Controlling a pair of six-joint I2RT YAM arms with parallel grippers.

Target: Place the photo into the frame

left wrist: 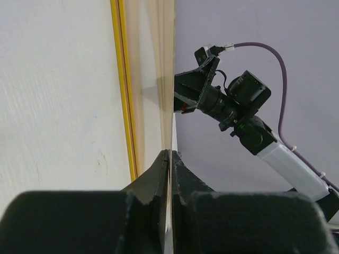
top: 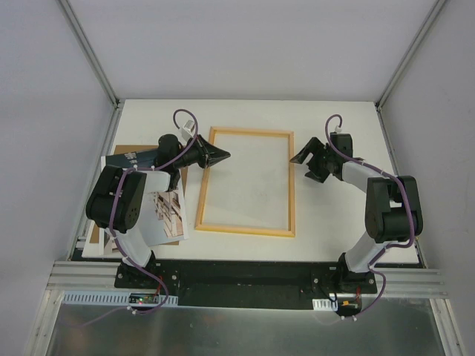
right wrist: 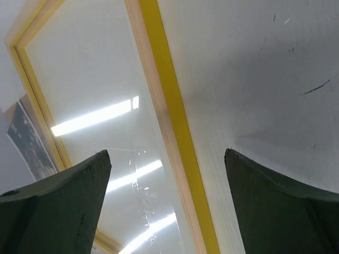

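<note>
Left gripper [top: 220,156] jaws shut at the frame [top: 245,230] edge (grip unclear); right gripper [top: 300,166] jaws wide apart, empty; photo [top: 167,216] half hidden under arm.

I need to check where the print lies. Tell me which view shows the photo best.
Top external. The photo lies left of the frame, partly under the left arm, with much of its print showing. The right wrist view catches only a sliver of it past the frame's far edge. The left wrist view shows none of it.

left claw [left wrist: 168,154] pressed together | frame [left wrist: 151,63] edge-on | right claw [left wrist: 178,93] beyond
</note>
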